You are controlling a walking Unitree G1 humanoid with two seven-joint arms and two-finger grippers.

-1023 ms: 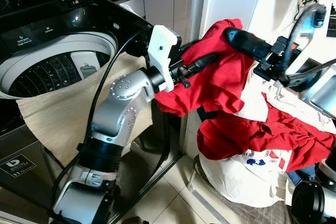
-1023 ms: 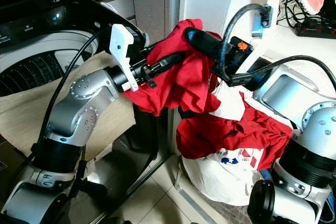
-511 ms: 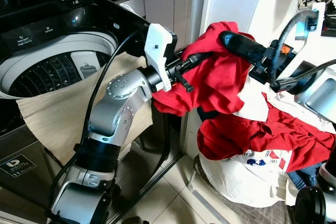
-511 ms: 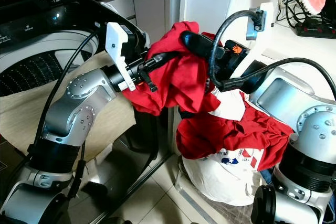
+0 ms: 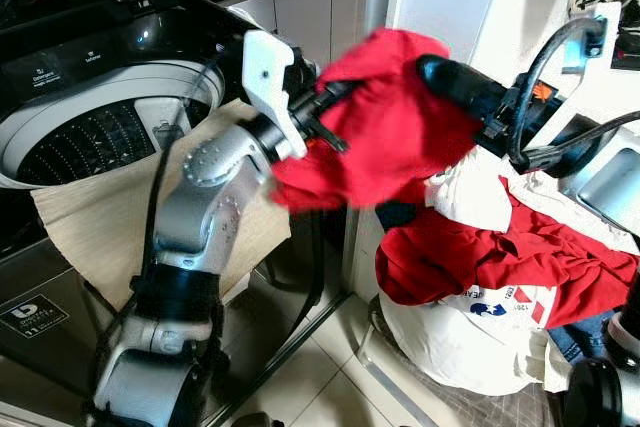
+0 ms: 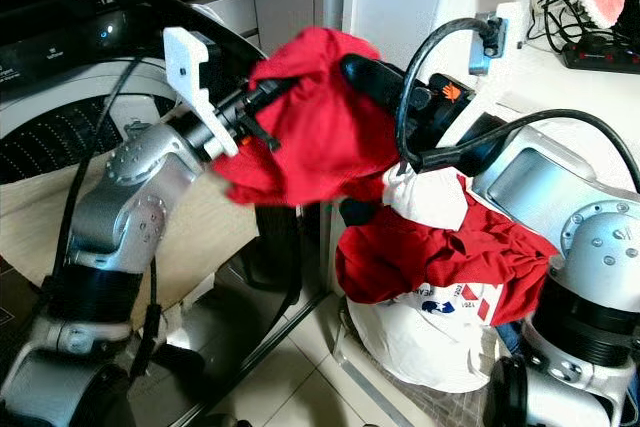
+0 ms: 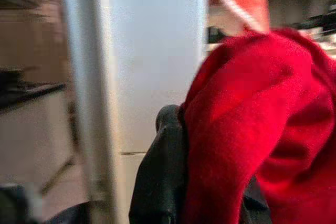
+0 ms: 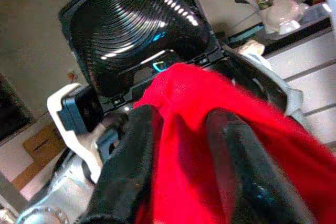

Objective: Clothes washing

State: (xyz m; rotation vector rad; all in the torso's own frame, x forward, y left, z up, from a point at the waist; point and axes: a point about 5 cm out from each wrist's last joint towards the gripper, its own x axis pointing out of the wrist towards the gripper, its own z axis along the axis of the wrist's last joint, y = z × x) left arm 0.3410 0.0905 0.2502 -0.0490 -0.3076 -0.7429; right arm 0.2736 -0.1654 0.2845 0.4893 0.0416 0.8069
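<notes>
Two grippers meet on one red garment (image 5: 385, 132), a soft, crumpled bundle of cloth held up at the centre of the head views, between the washer and the laundry heap. The left gripper (image 5: 335, 107) reaches in from the left, its black fingers buried in the folds; in the left wrist view one dark finger (image 7: 160, 182) lies against the cloth, but whether the pair is pinching cannot be told. The right gripper (image 8: 184, 145) comes from the right, and in its wrist view the two padded black fingers (image 8: 126, 166) stand spread with red cloth bulging between and over them.

The washer (image 5: 110, 77), upper left, is glossy black with a pale round rim and a perforated metal drum (image 5: 85, 142). A beige, ribbed cloth (image 5: 110, 212) hangs over its front edge. At lower right sits a heap (image 5: 500, 267) of more red fabric over a white printed piece, rumpled and drooping. A blue scrap (image 5: 580, 332) shows at its right edge.
</notes>
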